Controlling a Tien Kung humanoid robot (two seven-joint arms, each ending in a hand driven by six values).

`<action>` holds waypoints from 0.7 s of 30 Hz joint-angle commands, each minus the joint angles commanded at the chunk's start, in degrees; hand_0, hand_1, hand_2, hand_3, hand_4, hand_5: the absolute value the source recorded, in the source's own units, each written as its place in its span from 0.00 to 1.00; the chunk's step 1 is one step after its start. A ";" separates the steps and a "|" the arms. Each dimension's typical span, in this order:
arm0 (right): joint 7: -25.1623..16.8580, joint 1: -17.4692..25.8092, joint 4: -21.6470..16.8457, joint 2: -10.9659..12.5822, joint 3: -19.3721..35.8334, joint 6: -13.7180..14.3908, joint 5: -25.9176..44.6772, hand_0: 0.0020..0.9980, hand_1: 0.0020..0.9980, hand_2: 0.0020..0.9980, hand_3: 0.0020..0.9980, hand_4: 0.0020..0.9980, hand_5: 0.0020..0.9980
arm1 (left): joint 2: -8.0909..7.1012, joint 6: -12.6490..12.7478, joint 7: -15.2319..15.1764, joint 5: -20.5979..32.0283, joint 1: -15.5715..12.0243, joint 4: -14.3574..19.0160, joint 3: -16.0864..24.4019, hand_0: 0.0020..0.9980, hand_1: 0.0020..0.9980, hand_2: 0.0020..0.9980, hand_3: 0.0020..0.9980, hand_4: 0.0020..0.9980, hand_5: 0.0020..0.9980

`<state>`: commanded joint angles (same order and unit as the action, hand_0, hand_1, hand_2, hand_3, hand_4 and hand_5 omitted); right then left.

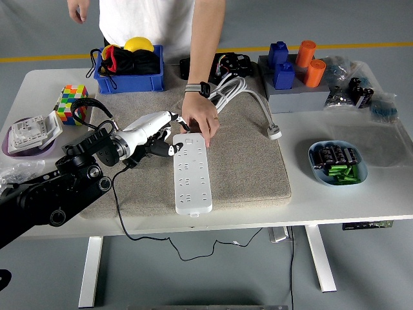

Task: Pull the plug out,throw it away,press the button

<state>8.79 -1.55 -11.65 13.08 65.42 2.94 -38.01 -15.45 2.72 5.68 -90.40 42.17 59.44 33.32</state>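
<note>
Here, my left hand (161, 129) reaches toward the power strip (191, 173) at its 10 o'clock corner, fingers (173, 117) closing, holding nothing. The black plug (157, 148) lies beside the strip's 9 o'clock edge. A person's hand (201, 121) steadies the 12 o'clock end; contact risks collision.

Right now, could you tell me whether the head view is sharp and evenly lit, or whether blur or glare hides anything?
Head view: lighting is even and soft, with only faint shadows under the power strip and the person's hand; no strong glare on the white table; the left hand looks slightly soft at the fingertips, the rest is sharp.
</note>
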 joint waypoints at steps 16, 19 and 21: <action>-0.01 -0.32 0.04 0.00 -0.51 -0.04 0.38 0.75 0.67 0.66 0.62 0.67 0.51 | 4.65 -0.21 0.57 2.47 6.51 -8.35 -7.82 0.10 0.00 0.04 0.68 0.58 0.03; -0.03 -0.27 0.08 -0.05 -0.55 -0.05 0.39 0.75 0.67 0.66 0.62 0.67 0.51 | 5.35 -0.45 0.82 2.35 7.19 -9.73 -8.69 0.10 0.00 0.04 0.68 0.58 0.03; -0.01 -0.24 0.11 -0.08 -0.63 -0.11 0.41 0.75 0.67 0.66 0.62 0.67 0.51 | 5.73 -0.72 1.19 2.42 7.49 -10.58 -9.12 0.10 0.00 0.03 0.67 0.57 0.03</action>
<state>8.78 -1.79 -11.54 13.00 64.79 2.82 -37.59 -9.71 2.00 6.86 -87.98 49.66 48.86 24.20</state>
